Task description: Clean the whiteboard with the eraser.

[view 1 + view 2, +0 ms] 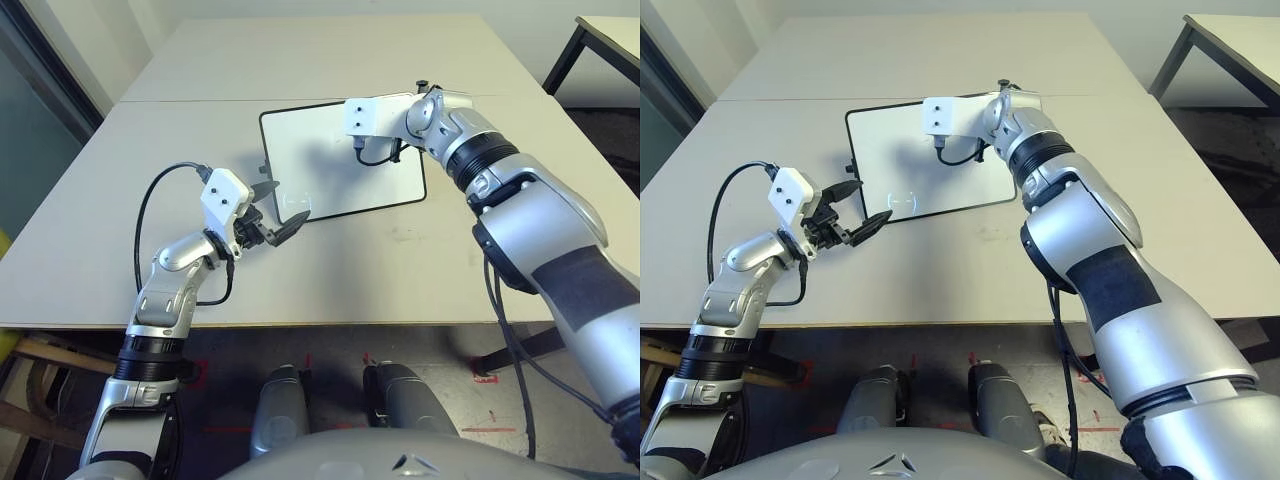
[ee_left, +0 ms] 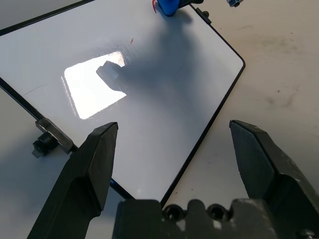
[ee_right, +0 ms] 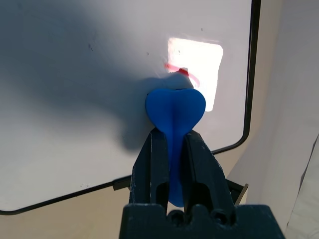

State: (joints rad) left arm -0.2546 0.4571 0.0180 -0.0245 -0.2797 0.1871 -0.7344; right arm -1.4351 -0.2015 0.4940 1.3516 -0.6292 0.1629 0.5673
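The whiteboard (image 1: pixel 330 180) lies flat on the table, glossy white with a thin black frame. My right gripper (image 3: pixel 173 134) is shut on the blue eraser (image 3: pixel 174 110), whose end presses on the board (image 3: pixel 75 124) near its far right corner, against a red stroke (image 3: pixel 183 72). The eraser (image 2: pixel 167 6) also appears in the left wrist view at that far part of the board. My left gripper (image 1: pixel 280 208) hovers open over the board's near left corner with nothing between its fingers, close to a small side knob (image 2: pixel 44 144).
The board rests on a wide beige table (image 1: pixel 120 230) with bare surface all around it. Another table's edge and black leg (image 1: pixel 565 55) stand at the back right. A black cable (image 1: pixel 150 200) loops off my left wrist.
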